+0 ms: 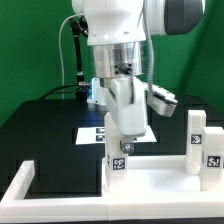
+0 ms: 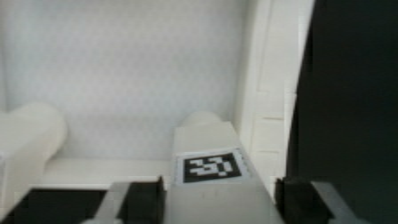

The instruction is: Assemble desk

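Desk tabletop point(image 1: 150, 190): smooth white rimmed panel, flat on black bench point(image 1: 45, 125). Arm vertical above it, end effector point(image 1: 121, 152) clamped on a square tagged leg point(image 1: 119, 160), upright. Two more legs point(image 1: 203, 140) stand beside, on the exterior view's right.

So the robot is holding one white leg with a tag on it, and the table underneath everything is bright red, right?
Not quite: the table is black, not red, as the exterior view shows. The rest holds: the gripper is closed on one white tagged leg, seen in the wrist view too, over the white tabletop panel.
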`<state>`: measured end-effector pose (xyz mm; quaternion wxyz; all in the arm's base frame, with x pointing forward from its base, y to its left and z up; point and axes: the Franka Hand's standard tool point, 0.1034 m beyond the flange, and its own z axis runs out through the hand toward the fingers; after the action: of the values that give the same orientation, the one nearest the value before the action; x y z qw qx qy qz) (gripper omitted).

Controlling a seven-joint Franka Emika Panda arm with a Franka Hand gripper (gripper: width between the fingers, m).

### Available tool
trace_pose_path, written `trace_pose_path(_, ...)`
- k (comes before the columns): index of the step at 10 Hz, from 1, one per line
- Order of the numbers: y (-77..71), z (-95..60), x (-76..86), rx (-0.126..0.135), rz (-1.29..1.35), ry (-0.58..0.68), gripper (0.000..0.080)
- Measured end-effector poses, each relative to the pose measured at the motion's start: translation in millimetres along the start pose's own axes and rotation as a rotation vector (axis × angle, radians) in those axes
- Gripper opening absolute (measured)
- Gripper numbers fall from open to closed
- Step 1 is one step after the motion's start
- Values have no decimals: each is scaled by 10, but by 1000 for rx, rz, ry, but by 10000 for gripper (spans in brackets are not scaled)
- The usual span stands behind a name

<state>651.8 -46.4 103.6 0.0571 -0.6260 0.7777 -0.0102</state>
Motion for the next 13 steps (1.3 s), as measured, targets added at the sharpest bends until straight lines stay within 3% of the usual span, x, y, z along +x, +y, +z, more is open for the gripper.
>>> trace_pose_path(7,1,0,13,5,220,10,303)
trace_pose_path(8,2,2,10,5,211,9,375)
trace_pose_path(9,-5,-22,-16,9,200,7,375)
trace_pose_path(10,-33,-137,-91,23,174,-4,555)
trace_pose_path(11,-57,-301,-162,41,153,-20,555)
trace_pose_path(12,-82,-486,-228,62,145,-38,630)
trace_pose_path(13,-121,-676,-302,85,139,-56,644)
